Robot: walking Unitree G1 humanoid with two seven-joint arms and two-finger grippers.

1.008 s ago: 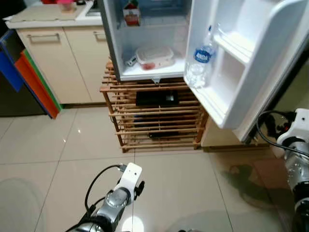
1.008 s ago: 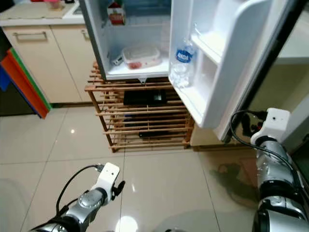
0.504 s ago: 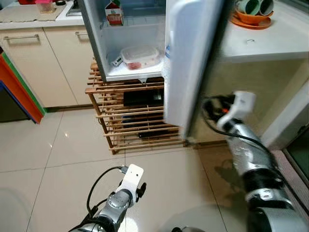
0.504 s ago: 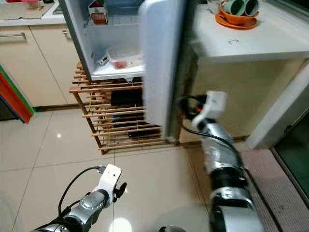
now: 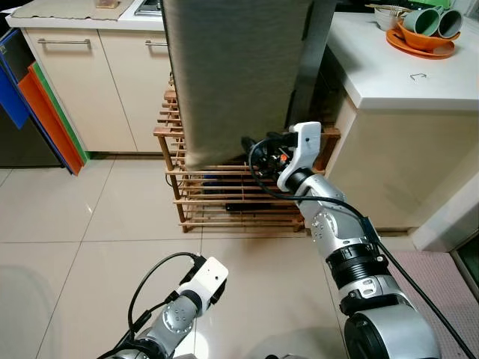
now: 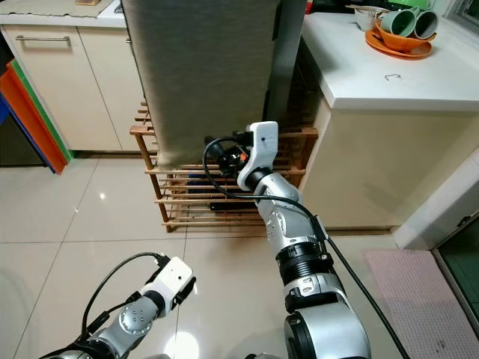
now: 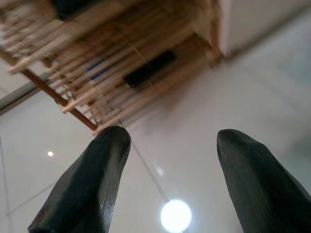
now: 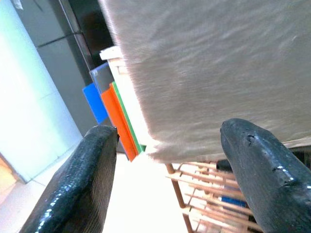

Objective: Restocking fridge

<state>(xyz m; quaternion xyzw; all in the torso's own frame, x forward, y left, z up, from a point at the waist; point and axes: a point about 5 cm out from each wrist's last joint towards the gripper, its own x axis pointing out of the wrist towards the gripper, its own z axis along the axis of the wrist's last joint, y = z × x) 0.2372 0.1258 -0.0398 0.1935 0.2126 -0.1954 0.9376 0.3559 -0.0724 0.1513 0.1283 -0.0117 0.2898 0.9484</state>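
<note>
1. Reaching up at the near lower corner of the grey brushed-metal fridge door (image 5: 239, 75), the right gripper (image 8: 165, 160) has its two black fingers spread wide, holding nothing; the door's bottom edge sits between them in the right wrist view, but whether they touch it I cannot tell.
2. Left gripper (image 7: 167, 182) hangs low over the glossy cream tiled floor (image 5: 82, 224), fingers apart and empty, pointed toward the slatted wooden rack (image 5: 224, 198) under the fridge.
3. Task thing: the fridge stands far centre, atop the rack, its door swung across the front and looking nearly or fully closed; the seal is not visible, so I cannot tell if it latched.
4. Risk: the door may sit ajar if the push is short, since open fingers only nudge it.
5. Risk: the black cable loop (image 5: 258, 161) at the right wrist hangs just beside the door's lower corner and could snag on it or get pinched.
6. Risk: pushing hard could rock the fridge on the light rack.
7. Counts: one fridge, one rack, two grippers.
8. Two green mugs (image 5: 430, 19) lie tipped in one orange bowl (image 5: 420, 41) on the white counter (image 5: 397, 75), far right.
9. Far left: one cream cabinet (image 5: 71, 82), with blue, orange and green flat boards (image 5: 45, 112) leaning beside it.
</note>
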